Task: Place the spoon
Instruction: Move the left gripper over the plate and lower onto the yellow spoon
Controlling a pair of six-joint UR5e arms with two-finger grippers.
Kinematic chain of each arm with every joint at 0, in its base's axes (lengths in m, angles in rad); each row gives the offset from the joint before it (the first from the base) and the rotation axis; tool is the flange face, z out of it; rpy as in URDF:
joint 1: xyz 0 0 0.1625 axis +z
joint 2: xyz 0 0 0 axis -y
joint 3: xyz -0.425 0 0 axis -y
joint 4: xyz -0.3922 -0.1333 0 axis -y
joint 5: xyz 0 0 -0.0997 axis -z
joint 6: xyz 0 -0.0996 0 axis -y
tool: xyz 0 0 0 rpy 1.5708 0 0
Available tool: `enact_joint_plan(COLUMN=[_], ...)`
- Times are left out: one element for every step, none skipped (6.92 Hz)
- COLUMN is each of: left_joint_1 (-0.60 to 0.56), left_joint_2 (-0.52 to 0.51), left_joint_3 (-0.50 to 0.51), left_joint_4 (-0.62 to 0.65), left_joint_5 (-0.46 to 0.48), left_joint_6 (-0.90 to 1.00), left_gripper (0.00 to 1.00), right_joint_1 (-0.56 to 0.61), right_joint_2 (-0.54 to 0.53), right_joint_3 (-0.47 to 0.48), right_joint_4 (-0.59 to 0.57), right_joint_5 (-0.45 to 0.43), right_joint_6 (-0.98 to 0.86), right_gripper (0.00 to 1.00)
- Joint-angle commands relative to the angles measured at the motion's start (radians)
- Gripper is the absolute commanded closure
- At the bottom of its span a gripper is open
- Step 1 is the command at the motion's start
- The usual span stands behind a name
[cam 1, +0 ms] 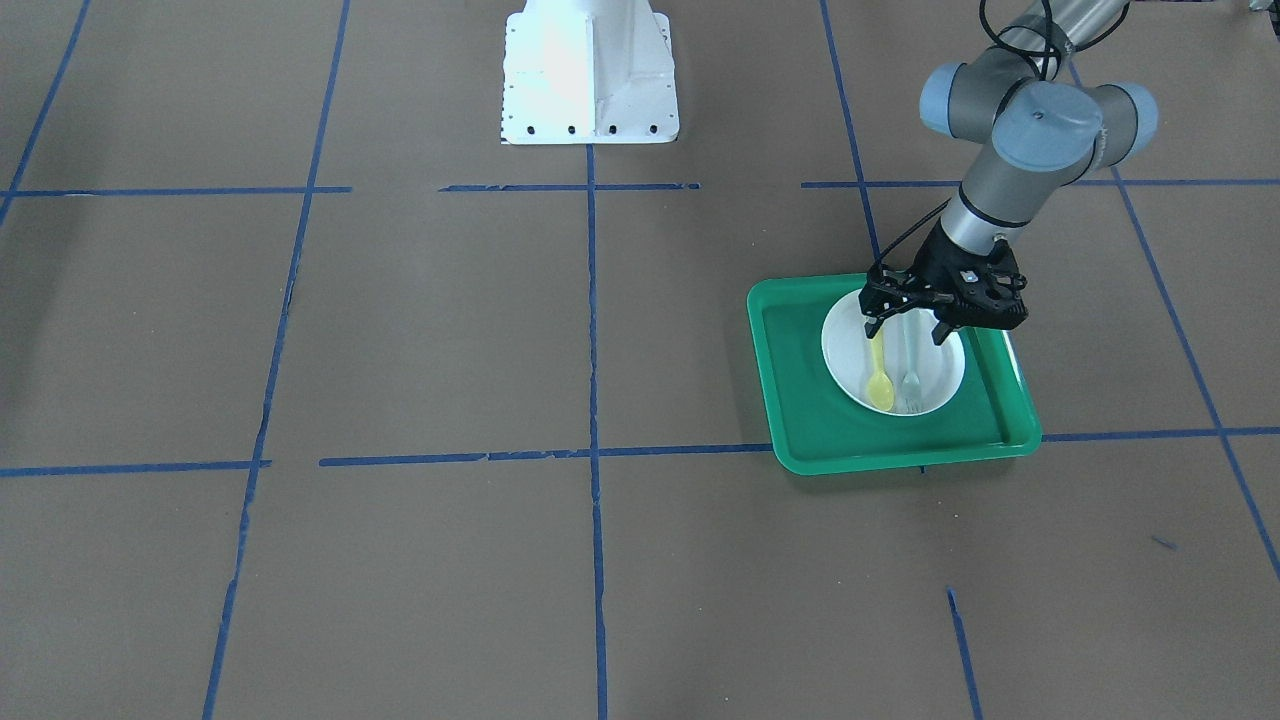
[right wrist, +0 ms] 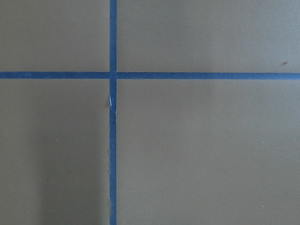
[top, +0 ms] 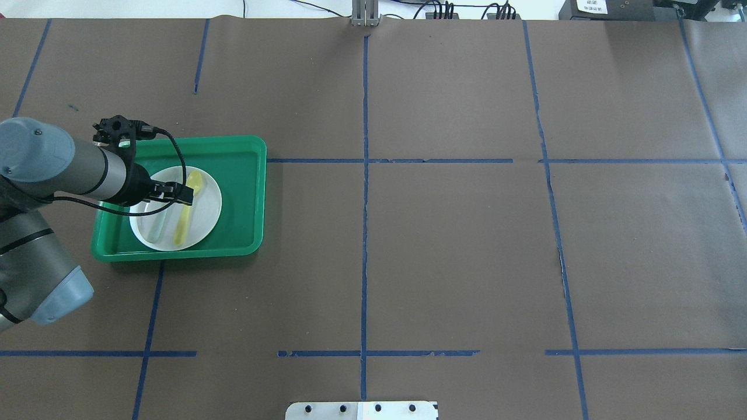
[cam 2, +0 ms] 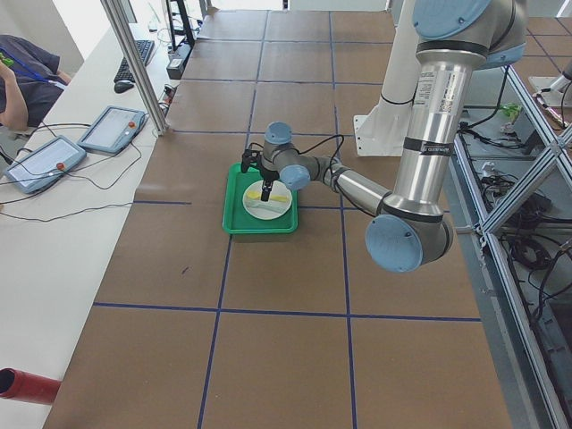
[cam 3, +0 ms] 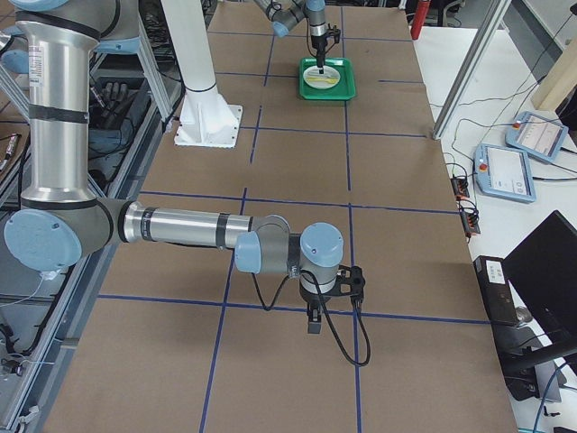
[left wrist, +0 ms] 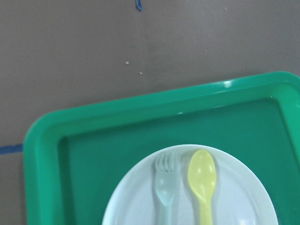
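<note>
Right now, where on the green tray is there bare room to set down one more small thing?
The tray is bare in the strip between the plate and its rim on the robot's right. The plate is crowded: spoon and fork lie side by side on it, and the left hand hangs open over their handles.

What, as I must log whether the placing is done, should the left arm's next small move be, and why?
Probably lower the left gripper toward the cutlery on the dish. It hangs open over the white plate, and the spoon lies flat on that plate beside the fork, apparently ungripped.
</note>
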Motion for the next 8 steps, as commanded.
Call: enact_joint_plan(left_joint_1=[0.014, 0.014, 0.015, 0.015, 0.015, 0.015, 0.015, 0.021], left_joint_2=[-0.034, -0.040, -0.042, -0.042, -0.046, -0.050, -0.050, -0.051], left_joint_3=[0.037, 0.049, 0.052, 0.057, 0.069, 0.087, 0.089, 0.089], left_joint_4=[0.002, 0.002, 0.001, 0.001, -0.001, -0.002, -0.002, -0.002], left_joint_5=[0.005, 0.005, 0.005, 0.004, 0.005, 0.004, 0.002, 0.001], left_joint_6=[-0.006, 0.000, 0.001, 0.000, 0.000, 0.001, 0.001, 0.000], left_gripper=[0.30, 0.36, 0.36, 0.35, 0.35, 0.35, 0.35, 0.36], right_joint_1=[0.000, 0.000, 0.000, 0.000, 0.000, 0.000, 0.000, 0.000], right_joint_2=[0.001, 0.002, 0.000, 0.001, 0.000, 0.001, 0.000, 0.000], right_joint_3=[0.000, 0.000, 0.000, 0.000, 0.000, 0.000, 0.000, 0.000], right_joint_4=[0.000, 0.000, -0.002, 0.000, 0.000, 0.000, 0.000, 0.000], right_joint_5=[0.000, 0.000, 0.000, 0.000, 0.000, 0.000, 0.000, 0.000], right_joint_6=[0.000, 0.000, 0.000, 0.000, 0.000, 0.000, 0.000, 0.000], right_gripper=[0.00, 0.00, 0.00, 0.00, 0.00, 0.00, 0.00, 0.00])
